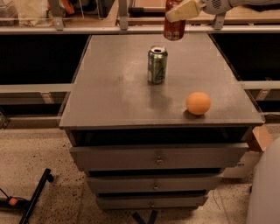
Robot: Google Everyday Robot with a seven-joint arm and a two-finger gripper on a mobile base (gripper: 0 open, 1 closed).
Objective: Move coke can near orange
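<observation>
Well, my gripper (174, 15) is up at the far edge of the table (113, 89), reaching in from the upper right. My fingers (184, 9) are closed on the coke can (174, 30). One pale finger lies across the front of its upper part, and the other is hidden behind it. The can hangs upright in my hold over the back rim of the table, and its base is clear of the surface there.

The green can (157, 64) stands upright on the table in front of the coke can, a little to its left and apart from it. The orange (198, 103) sits near the table's front right corner, well apart from the coke can. The green can lies roughly between the two, set off to the left.

The table is a grey cabinet with a flat top and three drawers (157, 158) stacked on its front. Below it is a speckled floor, with a black bar (34, 197) lying at the lower left. A piece of my white body (267, 192) fills the lower right corner.
</observation>
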